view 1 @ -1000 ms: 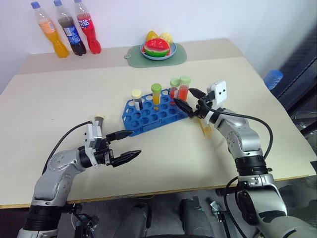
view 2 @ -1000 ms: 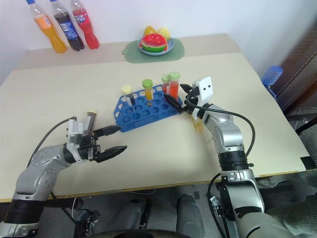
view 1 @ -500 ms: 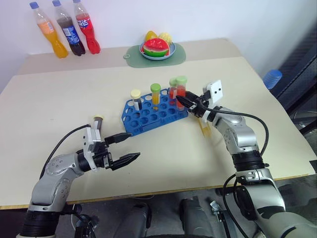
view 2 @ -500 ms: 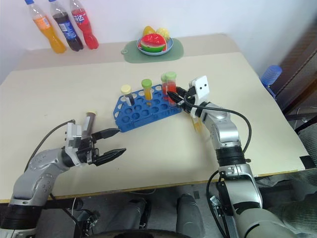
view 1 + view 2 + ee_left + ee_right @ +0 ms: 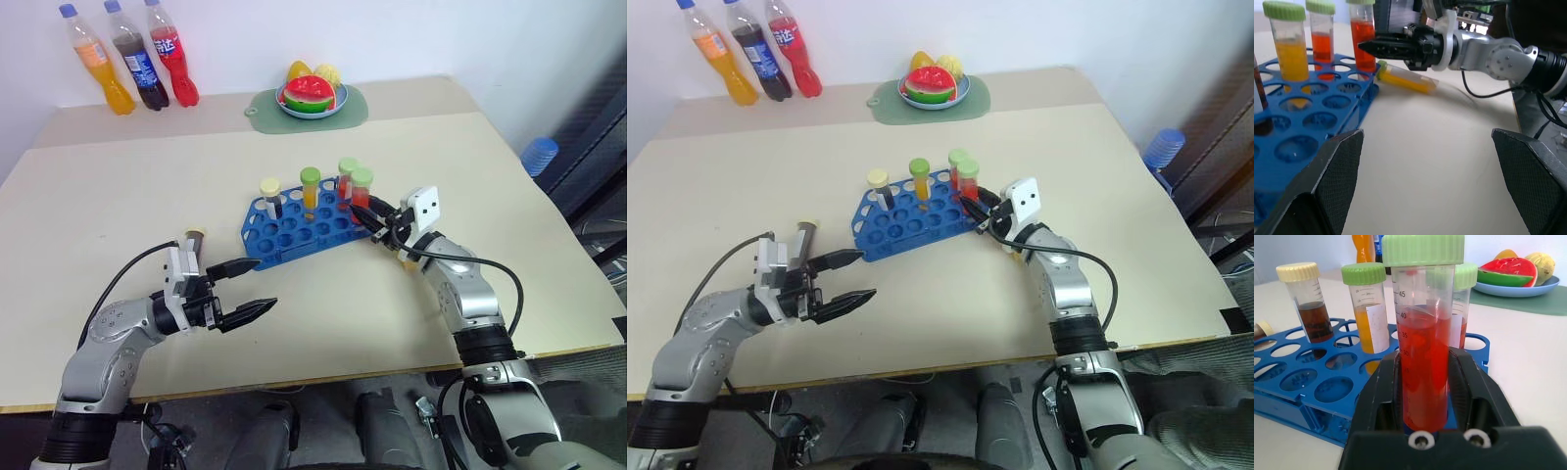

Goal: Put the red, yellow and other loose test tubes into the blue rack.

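We see the clear plastic tube of red liquid with green cap (image 5: pixel 1422 342) held upright just over the bright blue plastic rack with round holes (image 5: pixel 294 230), at its right end. The right gripper (image 5: pixel 380 215) has both black fingers clamped around this tube. Three more capped tubes stand in the rack: brown with cream cap (image 5: pixel 270 194), yellow-orange with green cap (image 5: pixel 310 188), another red (image 5: pixel 346 176). A yellow tube (image 5: pixel 1405 81) lies on the beige table (image 5: pixel 118 196) beside the rack. The left gripper (image 5: pixel 255 286) hovers near the rack with fingers spread wide, empty.
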Action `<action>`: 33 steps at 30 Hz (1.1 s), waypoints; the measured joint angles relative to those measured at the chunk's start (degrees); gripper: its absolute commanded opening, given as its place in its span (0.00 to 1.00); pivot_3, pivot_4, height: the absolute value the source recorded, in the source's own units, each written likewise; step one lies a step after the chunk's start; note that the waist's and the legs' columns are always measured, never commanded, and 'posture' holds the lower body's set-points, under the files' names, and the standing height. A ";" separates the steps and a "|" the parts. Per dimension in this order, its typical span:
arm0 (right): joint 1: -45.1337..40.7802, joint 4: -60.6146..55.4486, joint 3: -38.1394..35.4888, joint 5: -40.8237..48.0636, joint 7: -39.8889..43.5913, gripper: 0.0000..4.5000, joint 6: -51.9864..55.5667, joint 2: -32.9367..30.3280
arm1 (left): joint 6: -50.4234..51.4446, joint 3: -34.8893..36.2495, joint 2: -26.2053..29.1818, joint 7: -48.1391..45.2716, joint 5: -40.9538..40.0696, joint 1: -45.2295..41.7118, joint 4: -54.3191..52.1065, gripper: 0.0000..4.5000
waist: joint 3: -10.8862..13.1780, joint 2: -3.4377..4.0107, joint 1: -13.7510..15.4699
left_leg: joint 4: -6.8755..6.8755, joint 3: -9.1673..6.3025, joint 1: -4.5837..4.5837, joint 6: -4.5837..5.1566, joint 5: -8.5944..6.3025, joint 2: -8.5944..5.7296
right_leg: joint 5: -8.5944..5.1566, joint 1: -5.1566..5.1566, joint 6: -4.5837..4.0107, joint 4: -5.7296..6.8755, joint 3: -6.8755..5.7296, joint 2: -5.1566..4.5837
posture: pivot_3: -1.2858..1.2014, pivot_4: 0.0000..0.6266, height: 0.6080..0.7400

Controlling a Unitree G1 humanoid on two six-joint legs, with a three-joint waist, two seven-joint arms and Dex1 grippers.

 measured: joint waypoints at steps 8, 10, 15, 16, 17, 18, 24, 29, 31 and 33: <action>1.25 -7.04 0.45 -4.12 -3.43 0.99 -1.04 -2.04 | -0.01 -0.29 -0.16 -0.38 0.02 -0.35 0.49 0.96 | 0.00 0.00 0.25 | 0.01 0.00 -0.02 -0.01 0.01 0.00 | 0.00 0.00 0.00 0.00 0.00 -0.01 | 0.52 0.24 1.00; 3.16 -11.30 0.48 -3.97 -3.01 0.99 0.84 -3.57 | 0.00 -0.40 -0.22 -0.41 0.04 -0.44 0.55 0.96 | 0.00 -0.01 0.33 | 0.02 -0.01 -0.02 0.03 -0.02 -0.01 | 0.00 0.02 0.00 -0.03 0.00 -0.01 | 0.52 0.24 1.00; 13.35 -28.07 1.33 -5.27 -2.28 0.99 12.40 -11.65 | -0.04 -0.60 -0.29 -0.70 0.08 -0.44 1.08 0.96 | 0.01 -0.02 0.41 | 0.02 -0.02 -0.05 0.12 -0.07 -0.01 | 0.00 0.03 0.01 -0.08 -0.01 -0.02 | 0.52 0.24 1.00; 14.58 -31.45 1.29 -5.04 -2.35 0.99 16.50 -13.10 | -0.03 -0.70 -0.32 -0.81 0.11 -0.50 1.19 0.96 | 0.01 -0.01 0.28 | 0.02 -0.01 -0.05 0.14 -0.08 -0.01 | 0.00 0.02 0.01 -0.07 -0.01 -0.02 | 0.52 0.24 1.00; 15.44 -34.72 1.22 -4.58 -2.45 0.99 21.12 -14.67 | -0.05 -0.81 -0.33 -1.01 0.11 -0.53 1.19 0.96 | 0.01 -0.01 0.21 | 0.02 -0.01 -0.03 0.14 -0.08 0.01 | 0.00 0.02 0.00 -0.06 -0.01 -0.02 | 0.52 0.24 1.00; 15.63 -37.16 1.01 -4.31 -2.65 0.99 25.26 -15.88 | -0.05 -0.92 -0.33 -1.14 0.13 -0.55 1.22 0.96 | 0.01 -0.02 0.16 | 0.02 -0.01 -0.03 0.14 -0.08 0.02 | 0.00 0.03 0.00 -0.06 -0.01 -0.01 | 0.52 0.24 1.00; 7.51 -40.29 -1.56 -0.93 -4.63 0.99 49.52 -19.14 | -0.23 -1.26 -0.60 -1.99 0.70 -1.55 2.25 0.96 | 0.02 -0.04 0.44 | 0.03 -0.02 -0.05 0.16 -0.09 0.02 | 0.00 0.06 0.00 -0.13 -0.05 -0.02 | 0.52 0.24 1.00; -1.95 -32.34 -1.45 0.79 -7.48 0.99 68.47 -17.89 | -0.79 -1.82 -0.90 -2.61 0.80 -2.85 3.13 0.96 | 0.02 -0.04 0.41 | 0.02 -0.02 -0.09 0.19 -0.11 0.02 | 0.05 0.15 -0.05 -0.39 -0.10 -0.05 | 0.52 0.24 1.00; -4.30 -29.76 -1.53 1.58 -7.74 0.99 72.26 -17.28 | -0.85 -2.26 -0.90 -2.70 0.81 -2.88 3.39 0.96 | 0.02 -0.04 0.34 | 0.01 -0.02 -0.10 0.19 -0.11 0.02 | 0.06 0.13 -0.05 -0.41 -0.10 -0.05 | 0.52 0.24 1.00; -7.84 -25.98 -1.52 2.45 -7.78 0.99 75.98 -17.02 | -0.93 -2.35 -0.89 -2.75 0.83 -2.93 3.46 0.96 | 0.02 -0.03 0.22 | 0.00 -0.01 -0.12 0.19 -0.11 0.02 | 0.06 0.11 -0.05 -0.44 -0.10 -0.05 | 0.52 0.24 1.00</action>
